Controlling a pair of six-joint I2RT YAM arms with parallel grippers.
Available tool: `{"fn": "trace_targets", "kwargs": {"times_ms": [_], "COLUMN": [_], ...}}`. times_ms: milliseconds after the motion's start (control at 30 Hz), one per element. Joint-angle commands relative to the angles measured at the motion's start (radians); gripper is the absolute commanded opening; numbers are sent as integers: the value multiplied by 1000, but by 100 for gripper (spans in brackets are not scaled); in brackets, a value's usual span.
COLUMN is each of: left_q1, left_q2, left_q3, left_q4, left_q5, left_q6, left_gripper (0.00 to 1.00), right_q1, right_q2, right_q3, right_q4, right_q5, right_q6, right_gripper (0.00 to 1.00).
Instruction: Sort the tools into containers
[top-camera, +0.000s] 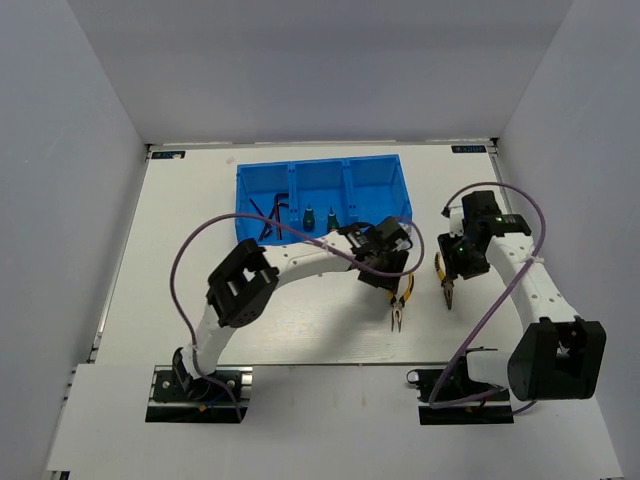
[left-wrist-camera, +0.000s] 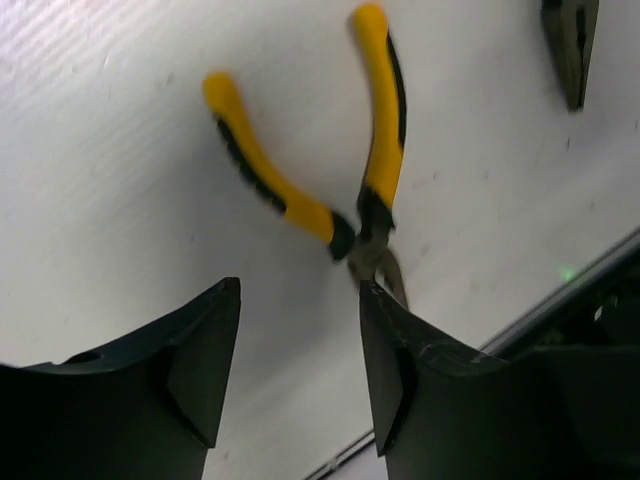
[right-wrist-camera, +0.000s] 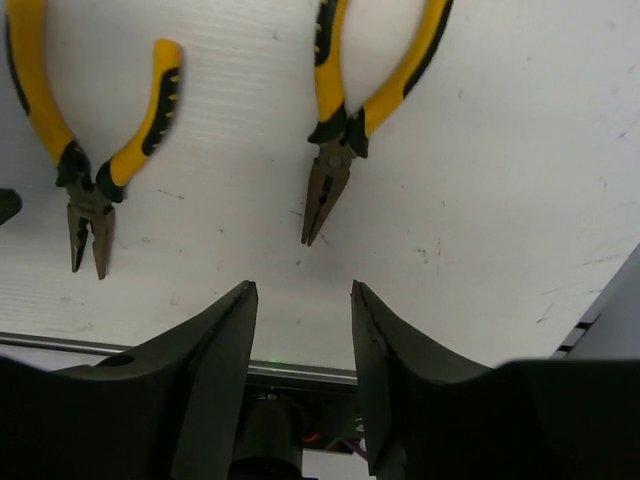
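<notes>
At the left gripper: jaws spread wide, nothing held, poised just above the first pliers, handles splayed in a V, nose partly tucked behind one finger. At the right gripper: also open and empty, over the second pliers, nose shut to a point.

Both pliers flat on the table, side by side, right of centre and toward the near edge. Beyond them, by the middle of the far edge, the blue bin.

Judged well past halfway: hex keys already in the left compartment, two screwdrivers in the middle one. Left to do: both pliers, probably for the right compartment, partly hidden by the left arm.

Pliers grips of yellow rubbery sleeve with black ridged inlays, noses of dull grey steel. Bin of glossy thin-walled plastic. Table white, faintly ribbed, lightly scuffed. Fingers matte black, wedge-shaped
</notes>
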Motion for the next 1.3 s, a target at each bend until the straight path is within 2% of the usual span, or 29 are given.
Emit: {"fn": "trace_targets", "kwargs": {"times_ms": [0, 233, 500, 600, 633, 733, 767, 800, 933, 1067, 1267], "left_q1": [-27, -27, -36, -46, -46, -64, -64, -64, -73, -73, -44], "left_q2": [63, 215, 293, 333, 342, 355, 355, 340, 251, 133, 37], "left_q3": [182, 321, 336, 371, 381, 381, 367, 349, 229, 218, 416], "left_q4": [-116, -270, -288, -319, -328, -353, -362, -362, -337, -328, -374], "left_q5": [-133, -248, -277, -288, -288, -297, -297, -306, -317, -331, -421], "left_q6": [-63, -129, -138, -147, -147, -157, -157, -157, -166, -152, -115], "left_gripper": [62, 59, 52, 41, 28, 14, 4, 0, 0, 0, 0], "right_q1": [-53, -150, -217, -237, -240, -269, -271, -282, -286, -280, -279], "right_q2": [-35, -67, -53, -43, -36, 11, 22, 34, 158, 226, 354], "right_q3": [-54, -102, -97, -100, -99, -96, -94, -85, -53, -43, 15], "right_q4": [19, 48, 56, 68, 76, 104, 107, 128, 162, 231, 314], "right_q5": [-88, -136, -190, -213, -221, -245, -254, -262, -265, -245, -147], "right_q6": [25, 37, 33, 31, 34, 39, 40, 48, 57, 60, 103], "right_gripper": [50, 50, 54, 59, 60, 62, 62, 62, 60, 59, 56]}}
